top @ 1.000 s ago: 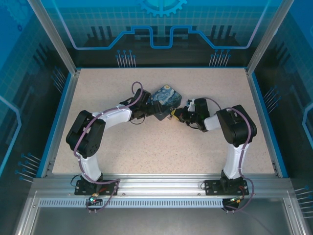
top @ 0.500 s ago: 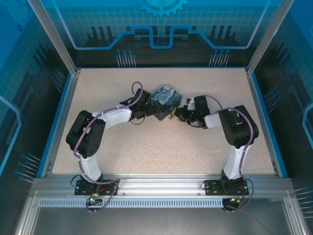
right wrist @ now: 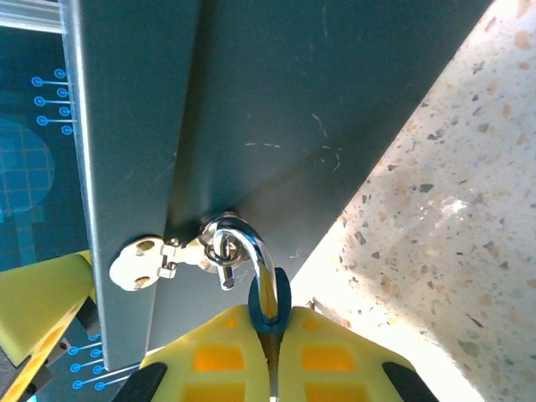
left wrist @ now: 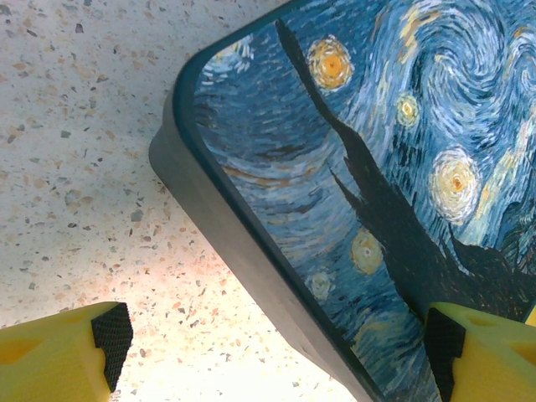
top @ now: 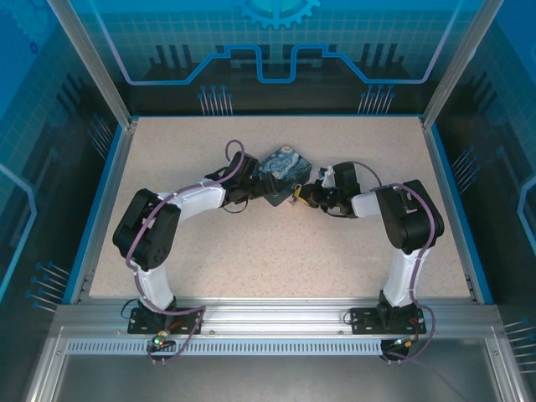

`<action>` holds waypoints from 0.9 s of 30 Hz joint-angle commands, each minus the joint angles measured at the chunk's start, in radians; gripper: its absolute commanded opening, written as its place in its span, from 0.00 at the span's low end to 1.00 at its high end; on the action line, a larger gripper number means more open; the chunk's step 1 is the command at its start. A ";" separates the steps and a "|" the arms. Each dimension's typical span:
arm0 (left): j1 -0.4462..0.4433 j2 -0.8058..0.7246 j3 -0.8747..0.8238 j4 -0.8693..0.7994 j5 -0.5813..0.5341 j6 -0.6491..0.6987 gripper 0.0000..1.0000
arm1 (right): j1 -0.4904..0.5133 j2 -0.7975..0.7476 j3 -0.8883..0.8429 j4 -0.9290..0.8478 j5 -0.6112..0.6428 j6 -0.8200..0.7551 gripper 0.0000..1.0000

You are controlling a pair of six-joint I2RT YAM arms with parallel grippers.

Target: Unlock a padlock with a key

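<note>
The padlock (right wrist: 270,303), hung on the hasp (right wrist: 159,258), is clamped by the right fingers (right wrist: 222,360). The left fingers (left wrist: 50,360) are spread apart. Unlocking is judged done.

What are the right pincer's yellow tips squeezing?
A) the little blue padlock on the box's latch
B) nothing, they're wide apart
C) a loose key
A: the right pincer is shut on the padlock, its shackle looped through the latch on the box.

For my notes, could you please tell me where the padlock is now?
In the right wrist view, the padlock is hooked through the hasp on the box, its body pinched in the right gripper.
</note>
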 commanded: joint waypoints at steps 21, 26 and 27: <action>0.002 0.019 -0.077 -0.171 -0.018 0.002 0.88 | -0.084 0.034 -0.043 0.235 0.069 0.149 0.00; 0.003 0.029 -0.063 -0.173 -0.018 0.004 0.88 | -0.106 0.033 0.050 0.008 -0.001 0.034 0.00; 0.005 0.033 -0.057 -0.176 -0.018 0.006 0.88 | -0.104 0.028 0.067 -0.048 -0.006 -0.008 0.00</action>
